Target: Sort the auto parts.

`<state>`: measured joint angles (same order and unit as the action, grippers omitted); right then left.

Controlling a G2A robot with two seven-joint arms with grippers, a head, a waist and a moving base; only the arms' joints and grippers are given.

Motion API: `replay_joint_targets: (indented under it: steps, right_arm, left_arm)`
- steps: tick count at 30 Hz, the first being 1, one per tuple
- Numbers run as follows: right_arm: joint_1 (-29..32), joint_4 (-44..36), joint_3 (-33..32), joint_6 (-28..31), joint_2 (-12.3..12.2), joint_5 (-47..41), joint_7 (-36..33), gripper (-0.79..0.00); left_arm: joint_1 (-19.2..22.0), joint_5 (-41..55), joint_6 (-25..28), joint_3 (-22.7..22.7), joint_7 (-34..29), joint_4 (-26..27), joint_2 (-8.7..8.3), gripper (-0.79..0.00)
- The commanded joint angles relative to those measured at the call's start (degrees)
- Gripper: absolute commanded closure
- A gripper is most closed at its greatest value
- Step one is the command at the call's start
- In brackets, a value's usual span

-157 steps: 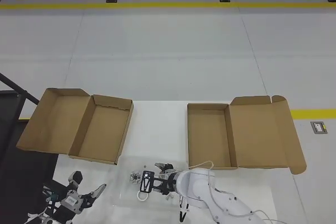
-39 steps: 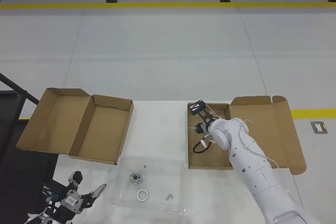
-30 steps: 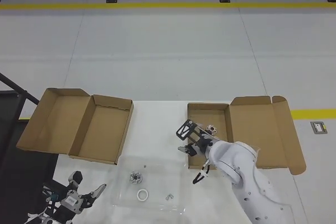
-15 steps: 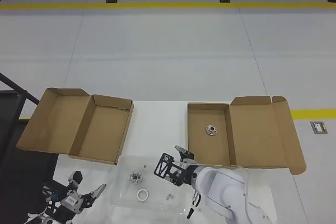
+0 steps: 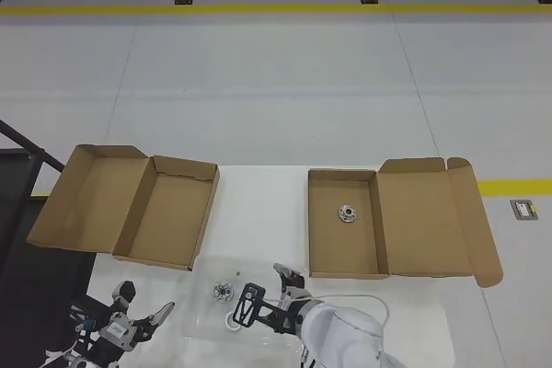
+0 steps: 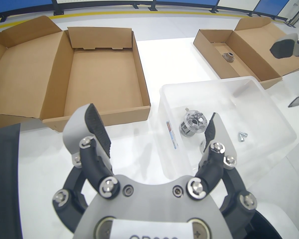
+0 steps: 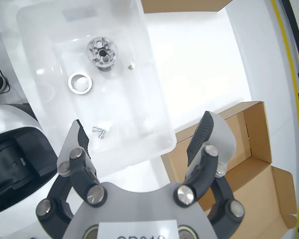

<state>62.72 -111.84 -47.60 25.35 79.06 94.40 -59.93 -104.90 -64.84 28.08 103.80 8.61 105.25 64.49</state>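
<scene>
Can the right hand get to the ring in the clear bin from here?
Probably yes. The right hand hangs open above the clear bin, which has no lid; the ring lies flat, apart from the spoked hub beside it.

The ring (image 7: 79,83) is largely hidden in the left wrist view behind a finger (image 6: 214,130) of the left gripper (image 6: 152,111). There the right gripper (image 6: 292,74) is cut off by the picture's edge (one dark pad (image 6: 281,48) is seen whole). A speck (image 7: 130,67) beside the hub (image 7: 102,53) is too small to be identified.
</scene>
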Motion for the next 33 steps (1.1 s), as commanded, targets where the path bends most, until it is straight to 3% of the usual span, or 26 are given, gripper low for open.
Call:
replay_joint_targets:
  steps: [1, 9, 20, 21, 22, 23, 24, 29, 33]
  right_arm:
    - [-0.74, 1.1, 1.72, -1.49, 0.53, -0.43, -2.86, -0.785]
    - [-6.29, 8.47, 6.02, -4.35, 2.99, -4.91, -10.87, -0.785]
    - [-7.39, 10.86, 5.53, -5.28, 3.37, -6.44, -11.17, -0.785]
    - [-7.2, 11.05, 5.37, -5.6, 3.37, -6.62, -10.78, -0.748]
    - [-6.81, 11.79, 4.97, -6.17, 3.35, -6.87, -9.72, -0.391]
    - [-6.7, 12.58, 4.81, -6.38, 3.37, -6.89, -9.56, -0.351]
    - [-6.71, 13.26, 4.81, -6.43, 3.45, -7.29, -9.73, -0.314]
    - [-7.97, 16.93, 5.56, -7.13, 4.17, -8.79, -12.33, -0.323]
    - [-9.05, 20.16, 5.84, -8.05, 4.78, -10.54, -13.8, -0.286]
  left_arm:
    - [0.0, 0.0, 0.0, 0.0, 0.0, 0.0, 0.0, -0.785]
    - [0.0, 0.0, 0.0, 0.0, 0.0, 0.0, 0.0, -0.785]
    - [0.0, 0.0, 0.0, 0.0, 0.0, 0.0, 0.0, -0.785]
    - [0.0, 0.0, 0.0, 0.0, 0.0, 0.0, 0.0, -0.785]
    - [0.0, 0.0, 0.0, 0.0, 0.0, 0.0, 0.0, -0.785]
    - [0.0, 0.0, 0.0, 0.0, 0.0, 0.0, 0.0, -0.785]
    - [0.0, 0.0, 0.0, 0.0, 0.0, 0.0, 0.0, -0.785]
    - [0.0, 0.0, 0.0, 0.0, 0.0, 0.0, 0.0, -0.785]
    - [0.0, 0.0, 0.0, 0.0, 0.0, 0.0, 0.0, -0.785]
